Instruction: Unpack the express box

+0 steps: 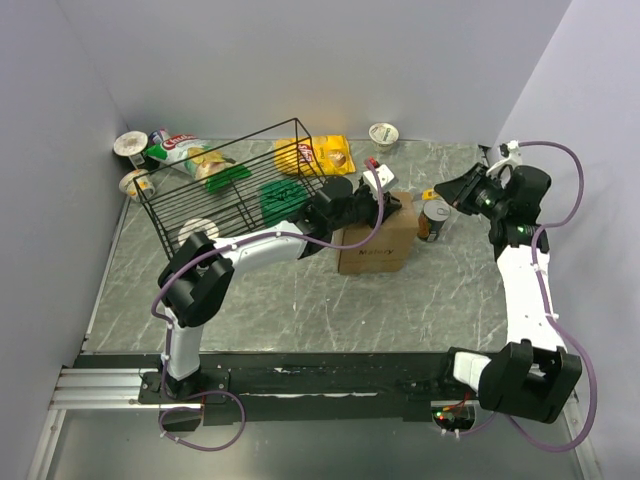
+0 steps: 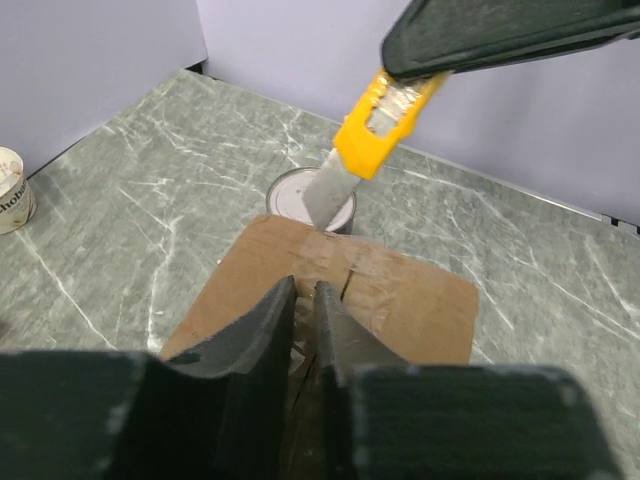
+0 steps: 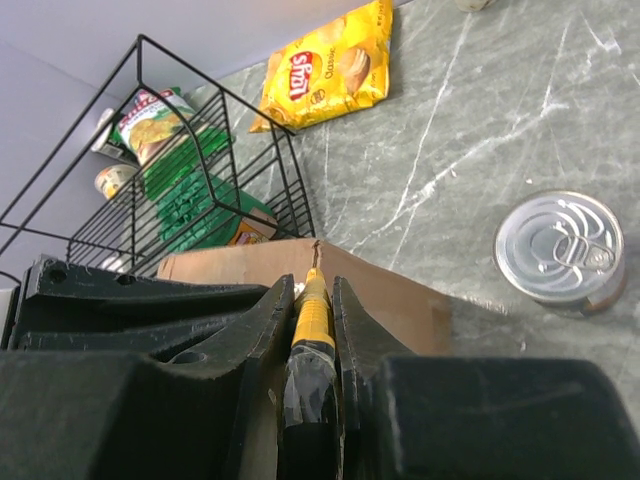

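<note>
- Far left of the express box [image 1: 375,245], against the wall: two paper cups [image 1: 130,146] and a snack bag [image 1: 178,148]
- Left of the express box: black wire basket [image 1: 250,215], tipped on the tabletop [image 1: 300,300], green packets lying inside; its near corner is close to the carton
- Behind the express box: yellow chips bag [image 1: 322,155] lies flat; one more cup [image 1: 383,133] sits further back, well apart
- Left gripper [image 2: 303,290]: over the carton's top, above the taped seam; fingers [image 2: 262,330] narrow, only a thin slit between them; cannot tell whether anything is pinched in it
- Express box: mid tabletop, upright, flaps down, tape on the seam; dark printed word on the near side
- Yellow utility knife [image 2: 375,125]: above the carton's far right edge, blade out and angled down toward the top; cannot tell whether the tip touches
- Tin can [image 1: 434,220]: upright, just beside the carton's right side
- Right gripper [image 3: 312,285]: right of the express box, fingers clamped on the knife handle
</note>
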### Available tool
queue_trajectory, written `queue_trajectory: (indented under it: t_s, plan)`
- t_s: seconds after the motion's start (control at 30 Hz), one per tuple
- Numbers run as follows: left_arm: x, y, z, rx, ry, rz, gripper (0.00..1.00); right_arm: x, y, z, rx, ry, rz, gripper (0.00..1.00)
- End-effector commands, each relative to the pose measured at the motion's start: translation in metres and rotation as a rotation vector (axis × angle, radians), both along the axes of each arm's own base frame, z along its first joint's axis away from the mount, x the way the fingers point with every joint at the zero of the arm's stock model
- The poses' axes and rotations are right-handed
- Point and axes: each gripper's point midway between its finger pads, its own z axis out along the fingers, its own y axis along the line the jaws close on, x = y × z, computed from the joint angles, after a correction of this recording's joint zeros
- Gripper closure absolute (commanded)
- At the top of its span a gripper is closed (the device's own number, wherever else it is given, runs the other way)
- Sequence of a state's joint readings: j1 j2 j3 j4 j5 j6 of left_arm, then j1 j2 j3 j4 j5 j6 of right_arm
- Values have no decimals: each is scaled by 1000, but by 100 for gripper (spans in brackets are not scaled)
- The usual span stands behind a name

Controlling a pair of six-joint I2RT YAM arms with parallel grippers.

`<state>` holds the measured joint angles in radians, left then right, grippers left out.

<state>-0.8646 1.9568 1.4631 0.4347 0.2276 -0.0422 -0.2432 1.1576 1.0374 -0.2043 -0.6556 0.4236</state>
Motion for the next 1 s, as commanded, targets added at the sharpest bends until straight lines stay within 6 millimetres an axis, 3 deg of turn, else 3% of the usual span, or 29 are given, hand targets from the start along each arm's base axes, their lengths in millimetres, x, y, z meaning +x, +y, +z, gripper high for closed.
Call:
queue_trajectory:
  t_s: [0.0, 0.13, 0.47, 0.97]
  plan:
    - [10, 40, -133, 306, 220, 128, 83, -29, 7, -10, -9, 73, 27, 100]
    - [11, 39, -139, 308, 234, 132, 99, -39, 7, -12, -19, 86, 26, 100]
    - [10, 39, -146, 310, 257, 131, 99, -43, 5, -6, -43, 84, 9, 100]
    - [17, 41, -152, 312, 270, 142, 99, -83, 19, 3, -74, 102, 83, 100]
